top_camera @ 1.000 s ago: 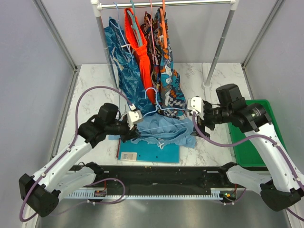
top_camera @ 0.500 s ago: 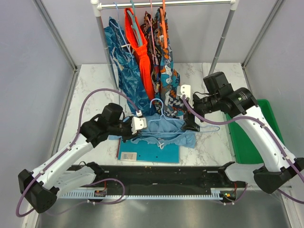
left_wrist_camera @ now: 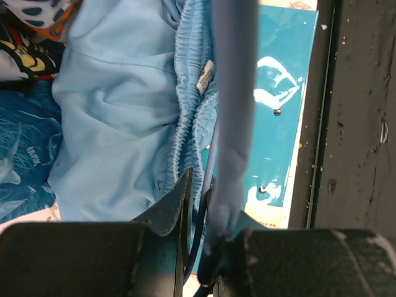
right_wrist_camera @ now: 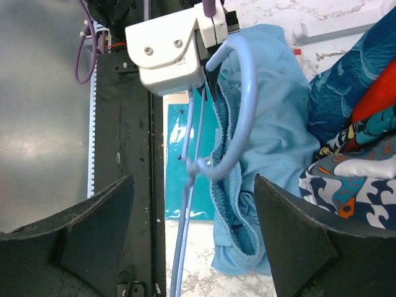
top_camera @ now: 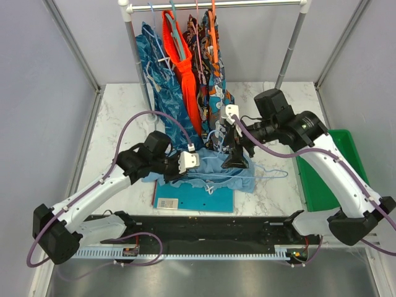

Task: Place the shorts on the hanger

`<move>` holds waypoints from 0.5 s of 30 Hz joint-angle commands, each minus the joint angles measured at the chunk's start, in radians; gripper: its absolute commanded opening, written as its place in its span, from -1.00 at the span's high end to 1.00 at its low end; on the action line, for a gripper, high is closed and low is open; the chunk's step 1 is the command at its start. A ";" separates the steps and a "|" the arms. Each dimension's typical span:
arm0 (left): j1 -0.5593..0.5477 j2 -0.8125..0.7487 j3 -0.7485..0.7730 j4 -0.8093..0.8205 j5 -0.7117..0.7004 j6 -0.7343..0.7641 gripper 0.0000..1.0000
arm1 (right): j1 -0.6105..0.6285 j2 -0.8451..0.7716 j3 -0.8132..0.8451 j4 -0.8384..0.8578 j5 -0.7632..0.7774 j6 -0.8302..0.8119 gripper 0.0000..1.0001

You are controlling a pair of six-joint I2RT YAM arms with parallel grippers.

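The light sky-blue shorts (top_camera: 218, 172) lie crumpled on a teal board near the table's front; they also show in the left wrist view (left_wrist_camera: 117, 105) and the right wrist view (right_wrist_camera: 275, 142). The pale blue wire hanger (top_camera: 272, 174) lies over them, hook raised (right_wrist_camera: 240, 105). My left gripper (top_camera: 189, 161) is shut on the hanger's wire (left_wrist_camera: 208, 204) by the shorts' waistband. My right gripper (top_camera: 236, 154) is open, its fingers (right_wrist_camera: 74, 241) wide on either side of the hanger's twisted neck, not touching it.
A clothes rack (top_camera: 210, 5) at the back holds leafy dark blue shorts (top_camera: 162, 86), orange shorts (top_camera: 179, 55) and patterned garments close behind the grippers. The teal board (top_camera: 192, 199) lies under the shorts. A green bin (top_camera: 328, 185) stands at the right.
My right arm has swung left and come over the hanger's hook with its jaws open. My left gripper has turned a little, still holding the hanger.
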 commanded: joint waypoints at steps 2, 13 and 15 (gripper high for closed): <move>-0.019 0.026 0.080 0.002 -0.023 0.023 0.97 | 0.058 0.050 0.018 0.061 0.005 0.028 -0.47; -0.036 0.035 0.062 -0.039 -0.031 -0.012 0.96 | 0.088 0.061 0.008 0.112 0.148 0.007 1.00; -0.033 0.032 0.068 -0.052 -0.013 -0.055 0.92 | 0.088 0.021 -0.047 0.152 0.171 -0.013 1.00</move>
